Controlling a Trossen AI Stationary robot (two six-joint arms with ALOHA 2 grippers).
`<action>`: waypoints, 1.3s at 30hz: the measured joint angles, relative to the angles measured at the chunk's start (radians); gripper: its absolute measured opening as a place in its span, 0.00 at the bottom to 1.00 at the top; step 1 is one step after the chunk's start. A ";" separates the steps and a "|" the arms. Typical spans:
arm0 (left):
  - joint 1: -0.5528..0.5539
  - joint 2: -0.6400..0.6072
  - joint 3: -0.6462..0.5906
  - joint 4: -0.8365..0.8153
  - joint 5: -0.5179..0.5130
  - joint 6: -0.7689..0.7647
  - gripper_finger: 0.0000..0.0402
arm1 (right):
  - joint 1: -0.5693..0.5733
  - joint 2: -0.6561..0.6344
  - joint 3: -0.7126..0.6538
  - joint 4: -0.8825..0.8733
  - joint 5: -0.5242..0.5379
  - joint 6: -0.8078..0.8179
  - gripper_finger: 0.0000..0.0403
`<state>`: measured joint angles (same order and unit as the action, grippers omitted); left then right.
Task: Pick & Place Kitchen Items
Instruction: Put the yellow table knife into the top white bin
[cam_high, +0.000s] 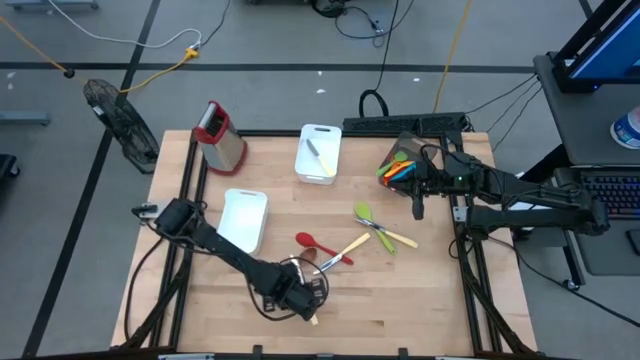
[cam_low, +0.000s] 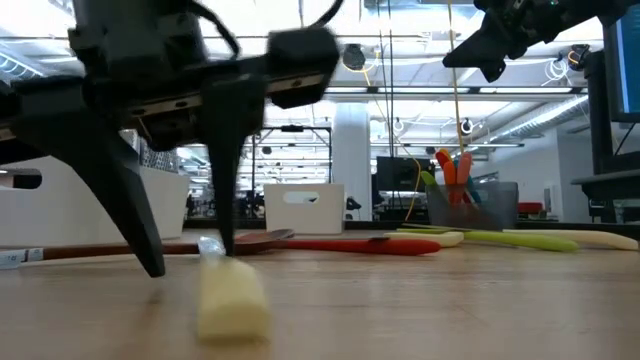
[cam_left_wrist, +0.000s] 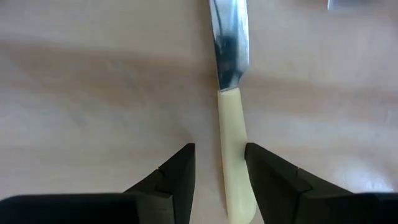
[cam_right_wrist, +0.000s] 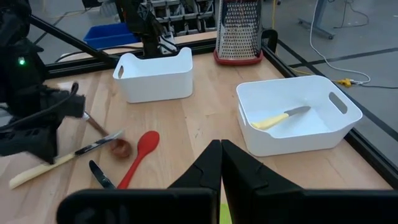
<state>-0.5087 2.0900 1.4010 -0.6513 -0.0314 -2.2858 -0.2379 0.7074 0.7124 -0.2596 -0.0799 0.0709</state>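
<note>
Your left gripper hangs low over the near middle of the table, fingers apart and straddling the cream handle of the steel-bladed knife, whose long axis runs straight ahead between them. The right gripper, fingers together, waits well apart by the far right edge.

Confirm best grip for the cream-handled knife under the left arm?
Grip the cream handle, not the metal blade, coming straight down. The knife lies flat on the table, and the left gripper already has open jaws on both sides of the handle.
</note>
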 joint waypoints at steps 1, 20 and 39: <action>-0.001 -0.004 -0.003 -0.028 -0.022 -0.005 0.36 | 0.000 0.000 0.000 0.000 0.000 0.000 0.01; 0.005 -0.105 -0.008 -0.153 -0.157 -0.009 0.36 | 0.000 0.000 0.000 -0.001 0.000 -0.007 0.01; 0.080 -0.007 0.001 -0.139 0.031 0.169 0.36 | 0.000 0.001 0.000 0.000 0.000 -0.007 0.01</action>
<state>-0.4282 2.0829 1.4021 -0.7901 -0.0002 -2.1166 -0.2382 0.7082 0.7124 -0.2600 -0.0795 0.0643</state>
